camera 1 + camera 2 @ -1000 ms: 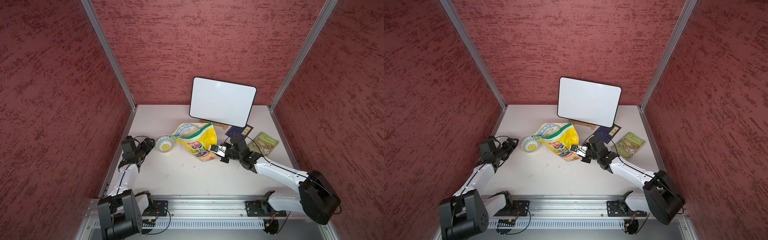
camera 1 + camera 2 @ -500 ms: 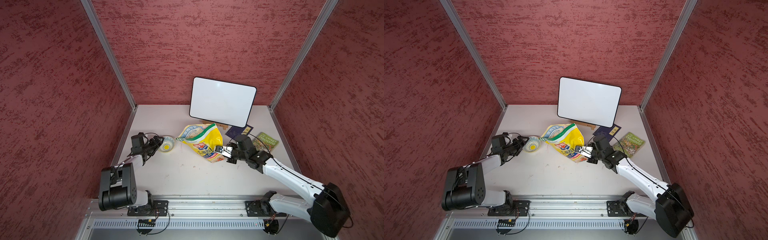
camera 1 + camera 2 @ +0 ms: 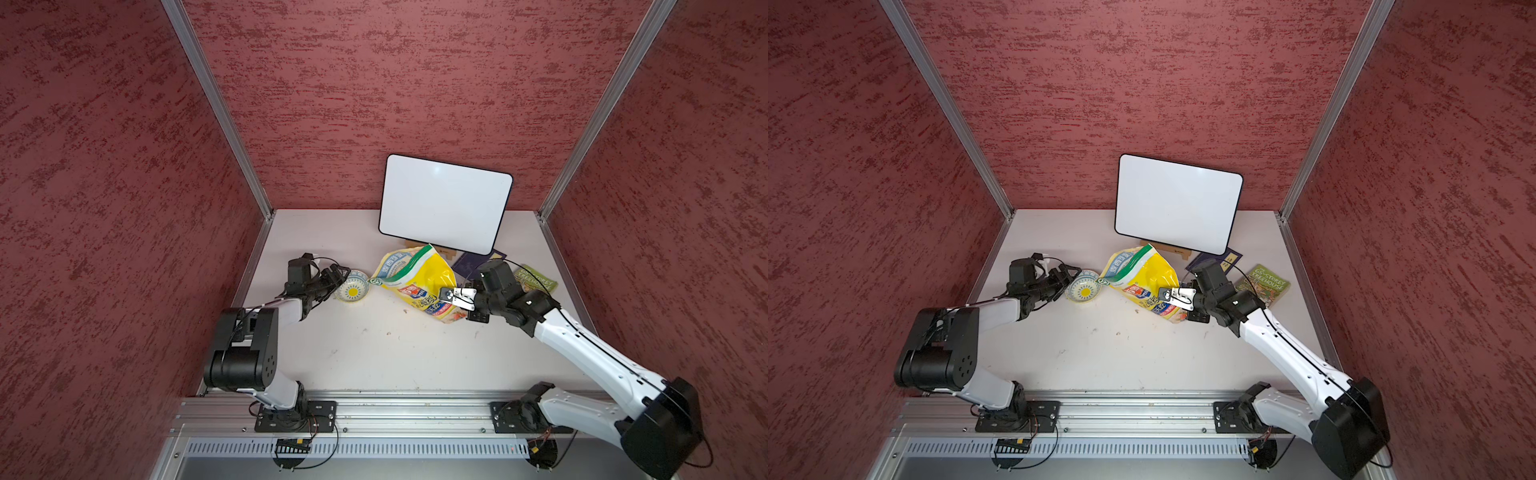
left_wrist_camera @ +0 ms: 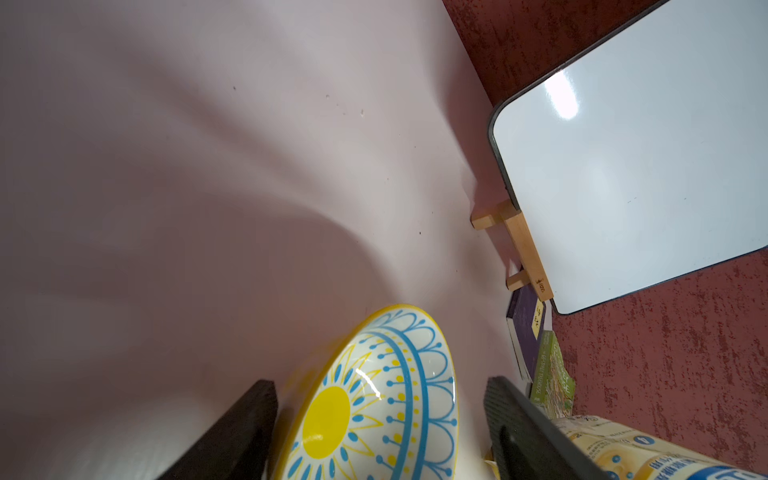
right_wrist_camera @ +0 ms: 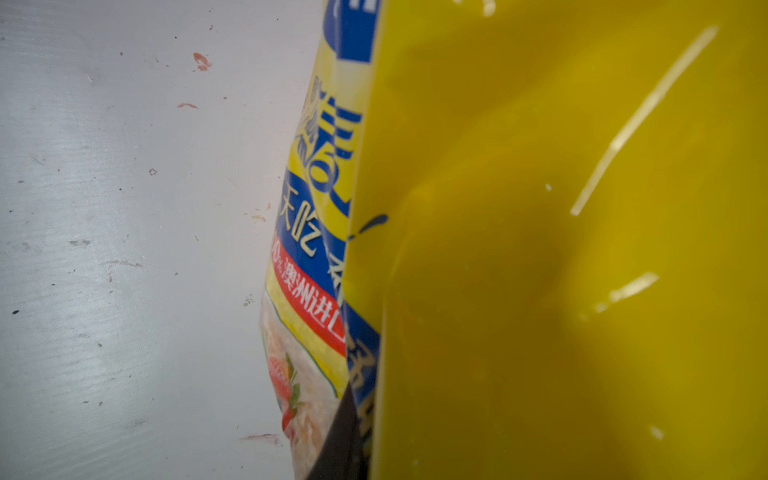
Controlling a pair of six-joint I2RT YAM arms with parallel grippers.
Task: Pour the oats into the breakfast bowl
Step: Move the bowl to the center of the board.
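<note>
1. On the pale tabletop (image 3: 374, 357), the right claw (image 3: 451, 296) is clamped on the side edge of the large yellow plastic oats pouch (image 3: 419, 276).
2. The pouch leans, its green-white mouth toward the small round blue-and-yellow patterned breakfast bowl (image 3: 352, 287) just beside it.
3. The bowl sits between the spread fingers of the left claw (image 3: 340, 277); one finger stands clear of its rim.
4. Farthest back stands a white rectangular board (image 3: 444, 203).
</note>
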